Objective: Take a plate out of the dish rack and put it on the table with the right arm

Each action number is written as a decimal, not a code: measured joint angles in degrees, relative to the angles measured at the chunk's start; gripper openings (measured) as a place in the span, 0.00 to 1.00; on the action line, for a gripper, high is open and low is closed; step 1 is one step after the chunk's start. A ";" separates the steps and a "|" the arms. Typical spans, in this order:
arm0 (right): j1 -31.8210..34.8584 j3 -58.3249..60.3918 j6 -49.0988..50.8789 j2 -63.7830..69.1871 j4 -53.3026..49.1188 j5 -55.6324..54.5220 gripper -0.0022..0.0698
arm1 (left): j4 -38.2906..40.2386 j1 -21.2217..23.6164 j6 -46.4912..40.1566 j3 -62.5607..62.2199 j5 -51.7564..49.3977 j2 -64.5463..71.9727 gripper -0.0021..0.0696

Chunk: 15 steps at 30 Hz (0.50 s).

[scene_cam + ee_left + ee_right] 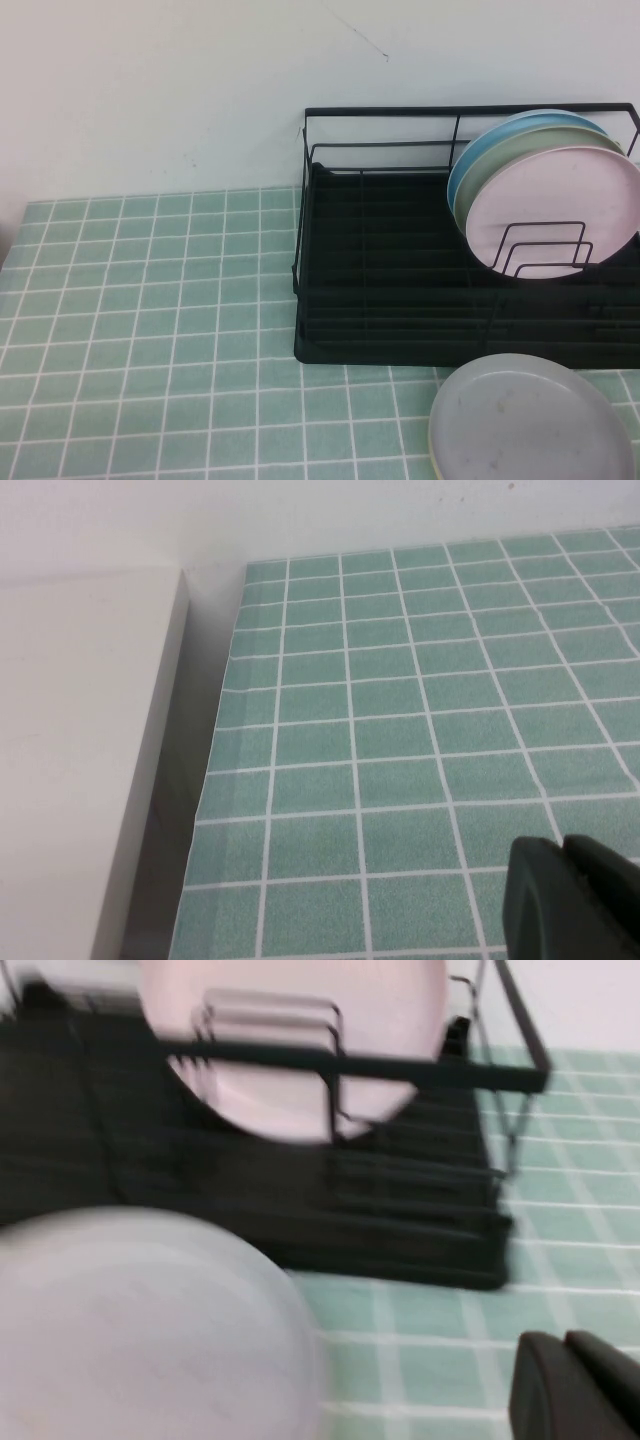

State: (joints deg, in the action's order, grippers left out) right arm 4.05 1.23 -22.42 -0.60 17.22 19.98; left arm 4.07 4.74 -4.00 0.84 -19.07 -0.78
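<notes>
The pale pink plate stands on edge at the front of a stack in the black wire dish rack, at the rack's right end; it also shows in the right wrist view. Behind it stand a pale green plate and a blue plate. A grey plate lies flat on the mint-green tiled table in front of the rack. My right gripper is shut and empty, above the tiles beside the grey plate. My left gripper is shut and empty, over bare tiles.
The rack stands against the white back wall. In the left wrist view the table's edge runs beside a white wall panel. Neither arm shows in the high view.
</notes>
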 joint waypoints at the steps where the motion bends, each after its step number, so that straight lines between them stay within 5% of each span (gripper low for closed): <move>1: 0.00 0.12 0.00 0.00 2.57 -0.47 0.03 | 0.00 0.00 0.00 0.00 0.00 0.00 0.02; 6: 0.00 0.36 0.09 0.00 19.07 -6.86 0.03 | 0.00 0.00 0.00 0.00 0.00 0.00 0.02; 15: 0.00 0.36 0.09 0.00 26.40 -12.61 0.03 | 0.00 0.00 0.00 0.00 0.00 0.00 0.02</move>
State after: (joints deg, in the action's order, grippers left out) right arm 4.05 1.59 -22.33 -0.60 43.62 7.38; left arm 4.07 4.74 -4.00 0.84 -19.07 -0.78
